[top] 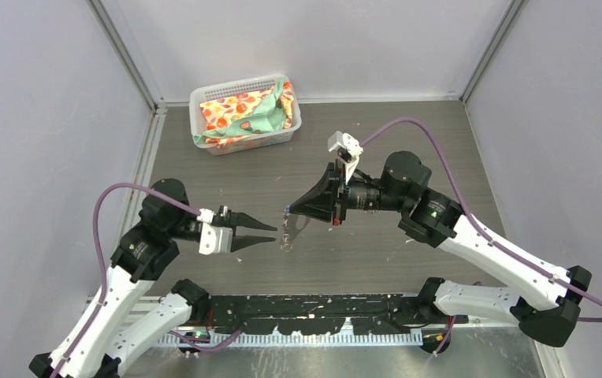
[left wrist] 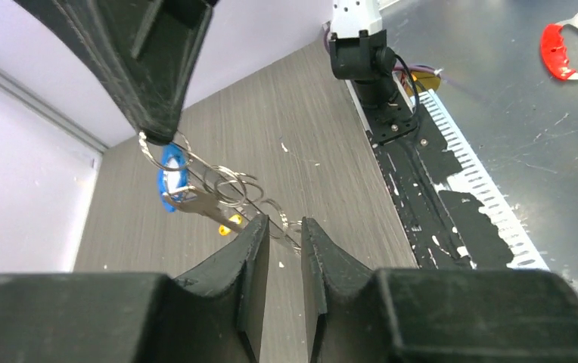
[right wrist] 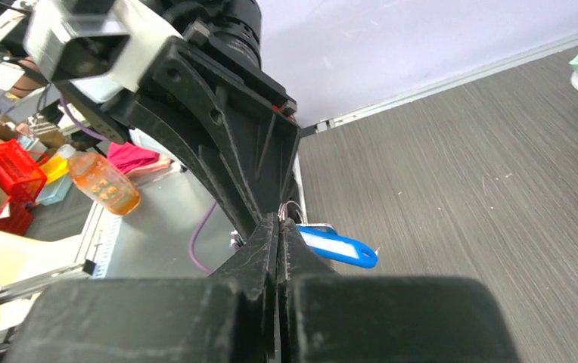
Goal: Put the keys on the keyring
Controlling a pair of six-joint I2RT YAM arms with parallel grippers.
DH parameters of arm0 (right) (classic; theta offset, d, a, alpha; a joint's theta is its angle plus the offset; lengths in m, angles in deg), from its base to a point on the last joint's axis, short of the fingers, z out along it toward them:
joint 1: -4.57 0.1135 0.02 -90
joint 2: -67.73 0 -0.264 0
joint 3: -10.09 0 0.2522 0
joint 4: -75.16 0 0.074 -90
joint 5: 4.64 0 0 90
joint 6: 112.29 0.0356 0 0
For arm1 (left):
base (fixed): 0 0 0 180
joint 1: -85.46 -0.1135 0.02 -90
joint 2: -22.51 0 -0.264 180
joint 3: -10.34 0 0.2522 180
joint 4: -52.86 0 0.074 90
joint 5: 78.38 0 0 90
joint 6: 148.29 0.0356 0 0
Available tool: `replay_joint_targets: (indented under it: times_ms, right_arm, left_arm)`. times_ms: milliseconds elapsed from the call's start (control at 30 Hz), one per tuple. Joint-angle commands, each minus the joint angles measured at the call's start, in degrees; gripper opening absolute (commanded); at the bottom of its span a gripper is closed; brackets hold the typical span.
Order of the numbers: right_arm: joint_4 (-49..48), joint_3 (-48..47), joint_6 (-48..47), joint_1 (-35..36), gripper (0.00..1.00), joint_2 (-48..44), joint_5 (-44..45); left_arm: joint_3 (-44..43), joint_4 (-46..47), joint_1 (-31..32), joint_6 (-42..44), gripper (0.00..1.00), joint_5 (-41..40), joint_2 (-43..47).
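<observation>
Top external view: grey wood-grain table (top: 408, 134) w/ both arms reaching toward its middle. R arm (top: 479, 240) comes in from the right, elbow bent, forearm about level, wrist pointing left. L arm (top: 136, 252) rises from its base, folds at the elbow and points right, so the two tips nearly face each other. White basket (top: 235, 84) w/ a patterned cloth (top: 250, 110) sits at the far edge, well apart from both.

R gripper (top: 287, 209) has its jaws pressed together. In the left wrist view its tip (left wrist: 157, 136) pinches the top of a string of linked wire loops (left wrist: 233, 185), and the right wrist view shows the same: fingers (right wrist: 267, 249) closed flat, one loop poking out just past them. L gripper (top: 273, 235) has its jaws parted w/ a clear gap; in its own view (left wrist: 284, 234) the last thin loop of the string runs into that gap. Can't tell if the fingers (left wrist: 256, 249) touch it.

A key, a pale flat silvery piece, hangs among the keyring's loops btw the two tips, up off the table. Blue-headed key (left wrist: 171, 178) sits just under the R tip, beside the keyring. Yellow-orange key (left wrist: 232, 222) shows only as a small bit below it, near the L fingers.
</observation>
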State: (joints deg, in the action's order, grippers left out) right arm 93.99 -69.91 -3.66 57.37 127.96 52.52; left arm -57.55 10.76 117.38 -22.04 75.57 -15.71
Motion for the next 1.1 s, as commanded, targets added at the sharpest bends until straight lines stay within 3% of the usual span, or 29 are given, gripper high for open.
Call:
replay_joint_targets:
  times_ms: [0,100,267,500,600,733,900,1067]
  right_arm:
    - [-11.73,3.99,0.5,0.07,0.01,-3.56,3.48]
    - [-16.09,8.4,-2.02,1.08,0.01,-5.99,5.27]
    - [-24.35,13.12,-5.32,2.44,0.01,-6.89,5.2]
    - [-21.74,11.19,-12.23,5.79,0.01,-5.8,5.69]
    - [-21.26,11.36,-14.39,6.48,0.01,-6.49,6.72]
    - [-21.14,11.5,-15.44,7.14,0.01,-6.28,6.54]
    - [-21.23,11.14,-16.0,7.67,0.01,-5.47,7.53]
    - [-20.84,10.91,-16.43,8.47,0.01,-5.09,9.11]
  left_arm:
    - [-3.22,6.08,0.25,-12.08,0.25,-3.43,0.21]
    - [-3.71,11.52,0.25,-19.9,0.31,-6.89,1.18]
    - [-4.88,13.73,0.25,-22.57,0.35,-5.35,0.74]
    - [-6.55,14.53,0.22,-31.41,0.39,-3.06,-5.28]
    - [-7.78,9.2,0.18,-30.77,0.38,-2.0,-6.75]
    - [-7.38,9.96,0.24,-30.98,0.36,-2.98,-6.37]
    - [-7.18,11.14,0.24,-32.19,0.25,-0.93,-6.46]
    - [-6.57,11.88,0.24,-32.33,0.08,-0.53,-6.07]
